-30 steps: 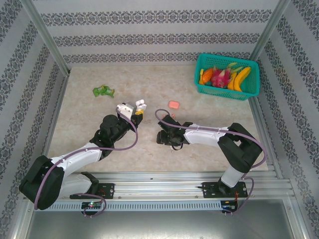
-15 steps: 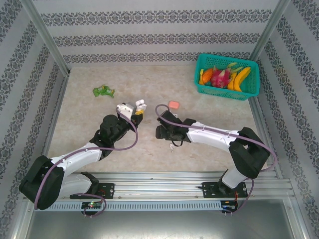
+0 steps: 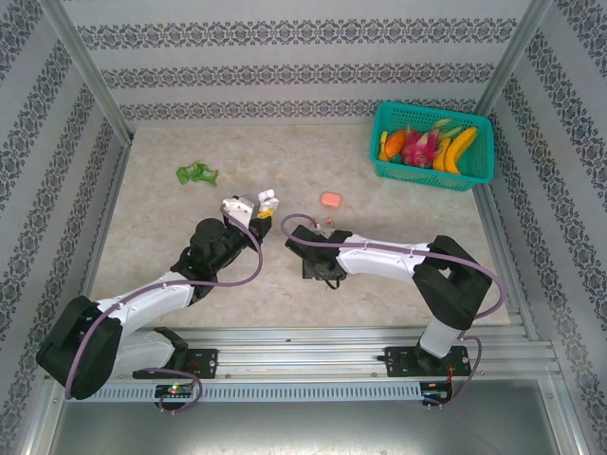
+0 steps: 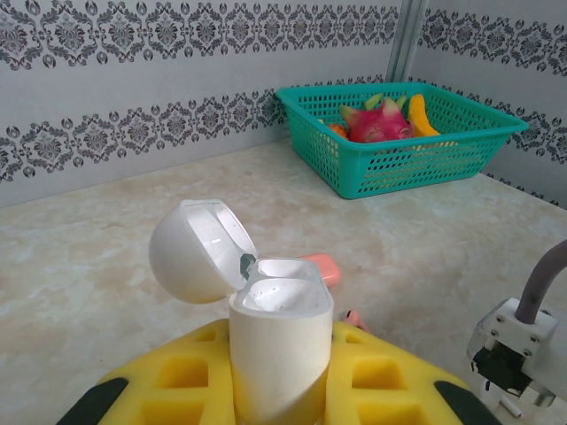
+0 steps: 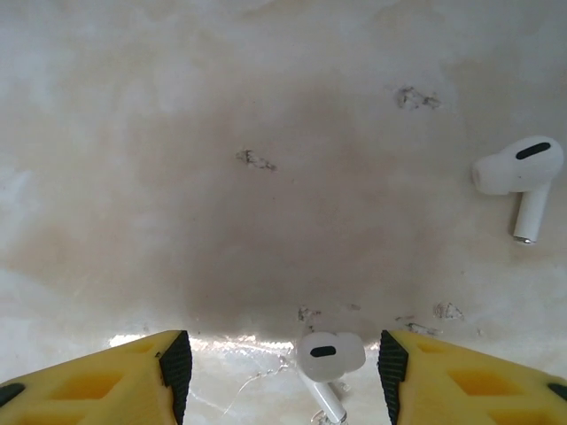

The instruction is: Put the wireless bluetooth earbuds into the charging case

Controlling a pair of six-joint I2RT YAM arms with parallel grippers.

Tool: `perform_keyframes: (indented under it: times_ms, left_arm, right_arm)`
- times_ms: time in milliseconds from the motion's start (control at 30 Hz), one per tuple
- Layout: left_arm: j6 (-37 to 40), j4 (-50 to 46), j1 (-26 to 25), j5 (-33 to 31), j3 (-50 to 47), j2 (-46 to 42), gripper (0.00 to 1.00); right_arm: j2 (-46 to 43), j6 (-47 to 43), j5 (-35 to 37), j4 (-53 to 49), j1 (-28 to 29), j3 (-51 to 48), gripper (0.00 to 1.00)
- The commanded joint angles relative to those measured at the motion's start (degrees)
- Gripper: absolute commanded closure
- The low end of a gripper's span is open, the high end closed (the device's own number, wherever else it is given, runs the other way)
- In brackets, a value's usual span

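white earbud lies on the marble tabletop between the spread, empty fingers of the right gripper, a second white earbud apart to its side. left gripper clamps the white charging case upright, lid flipped open, wells apparently empty. nothing is inserted yet; grasping and seating both buds remain.

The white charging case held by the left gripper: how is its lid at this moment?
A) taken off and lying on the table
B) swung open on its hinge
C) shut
B: in the left wrist view the white charging case stands in the left gripper with its lid tipped back, showing the hollow inside.
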Motion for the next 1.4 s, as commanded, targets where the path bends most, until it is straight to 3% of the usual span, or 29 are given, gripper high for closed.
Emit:
perform_keyframes:
  times_ms: [0,1367]
  left_arm:
    - [-0.47,0.9,0.05,0.94,0.48,-0.83,1.0]
    - [-0.51,0.5,-0.02,1.31,0.88,-0.62,1.0]
  right_arm:
    - [0.28,3.47,2.52,-0.41,0.29,-1.39,0.4]
    - [2.57,5.96,0.76,4.47,-0.72,-5.68,0.58]
